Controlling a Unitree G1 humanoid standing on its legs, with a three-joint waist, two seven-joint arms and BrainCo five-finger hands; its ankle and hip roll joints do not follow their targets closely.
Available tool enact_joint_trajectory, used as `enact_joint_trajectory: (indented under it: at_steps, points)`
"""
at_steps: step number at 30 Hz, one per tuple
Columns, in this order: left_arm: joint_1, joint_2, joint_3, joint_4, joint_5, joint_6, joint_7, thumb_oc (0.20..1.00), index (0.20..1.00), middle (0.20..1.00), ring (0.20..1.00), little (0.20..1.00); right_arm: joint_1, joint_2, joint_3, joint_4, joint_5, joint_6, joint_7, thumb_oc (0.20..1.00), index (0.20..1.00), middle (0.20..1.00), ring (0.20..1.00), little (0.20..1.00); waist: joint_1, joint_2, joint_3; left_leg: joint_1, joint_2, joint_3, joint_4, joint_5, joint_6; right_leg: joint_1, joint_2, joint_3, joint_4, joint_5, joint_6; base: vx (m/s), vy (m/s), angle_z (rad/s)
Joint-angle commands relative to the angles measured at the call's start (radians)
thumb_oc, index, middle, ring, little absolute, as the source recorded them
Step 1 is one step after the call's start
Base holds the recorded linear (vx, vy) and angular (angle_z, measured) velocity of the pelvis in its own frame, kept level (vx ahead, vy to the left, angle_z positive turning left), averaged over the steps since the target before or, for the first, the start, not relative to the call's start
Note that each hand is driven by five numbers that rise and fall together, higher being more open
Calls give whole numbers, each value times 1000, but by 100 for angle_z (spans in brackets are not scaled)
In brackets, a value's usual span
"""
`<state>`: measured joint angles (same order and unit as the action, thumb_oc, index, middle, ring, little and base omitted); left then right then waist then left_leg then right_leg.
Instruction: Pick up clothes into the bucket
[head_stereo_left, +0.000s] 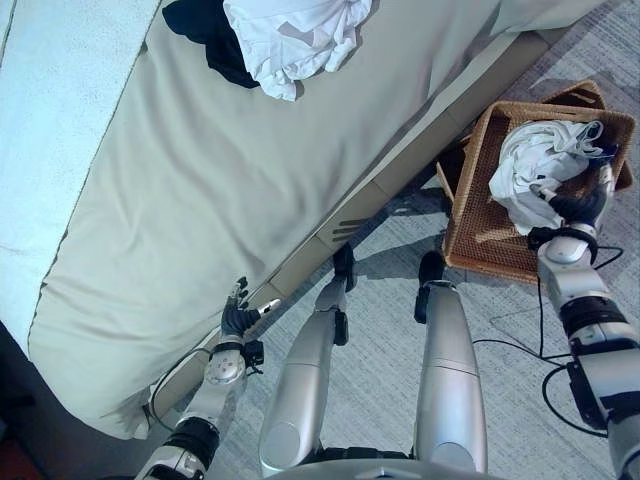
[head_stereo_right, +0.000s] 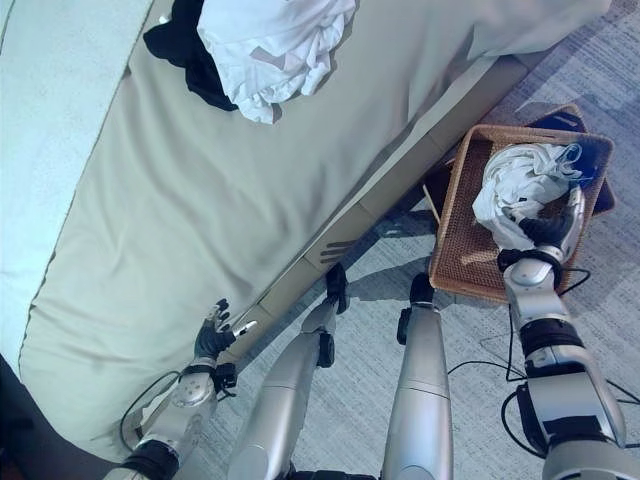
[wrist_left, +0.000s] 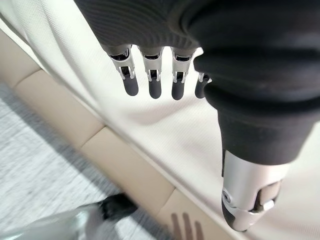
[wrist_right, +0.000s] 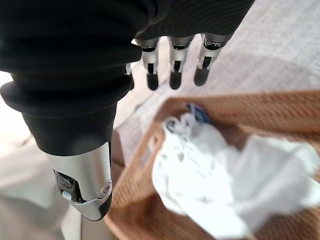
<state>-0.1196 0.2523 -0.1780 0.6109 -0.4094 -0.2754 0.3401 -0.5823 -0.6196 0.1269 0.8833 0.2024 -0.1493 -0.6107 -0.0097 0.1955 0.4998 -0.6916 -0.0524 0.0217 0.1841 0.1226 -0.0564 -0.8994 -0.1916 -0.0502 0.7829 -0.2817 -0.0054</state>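
My right hand (head_stereo_left: 578, 207) hangs over the near edge of the wicker basket (head_stereo_left: 470, 205), fingers (wrist_right: 174, 70) straight and relaxed, holding nothing. Just past those fingertips a white garment (head_stereo_left: 535, 170) sits crumpled inside the basket, filling part of it, with a bit of blue showing at its far side. The basket stands on the grey carpet (head_stereo_left: 520, 330) close to the bed (head_stereo_left: 200, 190), its rim near the bed's beige base panel (head_stereo_left: 330, 235), so there is only a narrow strip of floor between them on the inner side of that hand. To its outer side the carpet is open.

My left hand (head_stereo_left: 240, 318) is low beside the bed's edge, fingers (wrist_left: 152, 82) spread straight against nothing, the mattress side just beyond them. Well ahead of it, far up the bed, I see a white cloth (head_stereo_left: 290, 40) bunched over a dark garment (head_stereo_left: 205, 30), well apart from both hands. The sheet between is bare.
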Motion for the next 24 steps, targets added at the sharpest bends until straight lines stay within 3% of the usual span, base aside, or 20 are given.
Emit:
enact_joint_trajectory:
  at_steps: [1, 2, 3, 9, 11, 13, 14, 15, 16, 17, 20, 24]
  points:
    - [-27, 25, 132, -32, -103, -89, 106, 1000, 1000, 1000, 1000, 1000, 72, 28, -20, -70, -54, -18, 5, 1000, 1000, 1000, 1000, 1000, -26, -15, 20, 72, -11, 11, 147, -182, 18, 100, 41, 42, -206, 127, 55, 0, 0, 0]
    - [-24, 27, 132, -34, -103, -88, 107, 1000, 1000, 1000, 1000, 1000, 75, 31, -20, -73, -56, -16, 4, 1000, 1000, 1000, 1000, 1000, -26, -16, 20, 74, -10, 11, 146, -182, 17, 103, 42, 41, -208, 127, 55, -104, -29, -3]
    - [-49, 67, 201, -101, -59, -104, 176, 1000, 1000, 1000, 1000, 1000, 141, 89, -26, -120, -69, -25, 16, 1000, 1000, 1000, 1000, 1000, -29, -36, 20, 78, 0, 15, 140, -158, 23, 126, 48, 25, -252, 175, 53, -96, -18, -4]
    - [-98, 205, 293, -244, 124, -103, 291, 1000, 1000, 1000, 1000, 1000, 279, 170, 60, -131, -182, -34, 106, 1000, 1000, 1000, 1000, 1000, -41, -100, 20, 175, 24, 24, 132, -181, 24, 265, 69, 18, -363, 223, 76, -8, 14, -13]
    - [-145, 307, 317, -286, 197, -94, 307, 1000, 1000, 1000, 1000, 1000, 336, 171, 120, -98, -266, -20, 171, 1000, 1000, 1000, 1000, 1000, -49, -136, 20, 253, 36, 39, 116, -194, 23, 354, 75, 19, -424, 249, 92, 32, 62, -29]
    - [-160, 332, 321, -291, 213, -91, 311, 1000, 1000, 1000, 1000, 1000, 356, 174, 141, -95, -292, -19, 191, 1000, 1000, 1000, 1000, 1000, -53, -150, 16, 279, 38, 44, 109, -198, 24, 381, 79, 22, -444, 259, 97, 40, 62, -25]
    - [-193, 403, 326, -292, 244, -81, 302, 1000, 1000, 1000, 1000, 1000, 399, 175, 181, -83, -340, -9, 241, 1000, 1000, 1000, 1000, 1000, -59, -173, -5, 319, 43, 59, 99, -209, 23, 427, 83, 28, -491, 281, 109, 47, 76, -29]
    - [-193, 404, 326, -291, 244, -81, 302, 1000, 1000, 1000, 1000, 1000, 399, 176, 181, -84, -341, -9, 241, 1000, 1000, 1000, 1000, 1000, -58, -174, -3, 322, 43, 60, 97, -208, 23, 430, 84, 29, -493, 281, 109, 77, 95, -33]
    - [-243, 482, 316, -285, 289, -64, 306, 1000, 1000, 1000, 1000, 1000, 438, 176, 220, -65, -394, -5, 277, 1000, 1000, 1000, 1000, 1000, -62, -199, -31, 357, 49, 77, 88, -221, 24, 466, 88, 37, -536, 306, 123, 41, 44, -27]
    - [-243, 482, 315, -284, 289, -64, 306, 1000, 1000, 1000, 1000, 1000, 438, 176, 220, -65, -394, -5, 277, 1000, 1000, 1000, 1000, 1000, -62, -199, -31, 357, 49, 77, 88, -221, 24, 466, 88, 37, -536, 306, 123, 68, 103, -22]
    - [-333, 608, 264, -249, 379, -23, 285, 1000, 1000, 1000, 1000, 1000, 492, 188, 264, -11, -455, 2, 322, 1000, 1000, 1000, 1000, 1000, -72, -236, -70, 409, 56, 122, 95, -252, 35, 524, 92, 72, -592, 335, 145, 33, 87, -28]
    - [-406, 690, 208, -188, 424, 10, 241, 1000, 1000, 1000, 1000, 1000, 512, 194, 257, 11, -450, 4, 333, 1000, 1000, 1000, 1000, 1000, -90, -255, -91, 429, 56, 157, 114, -277, 47, 537, 98, 109, -610, 350, 160, 2, 132, -33]
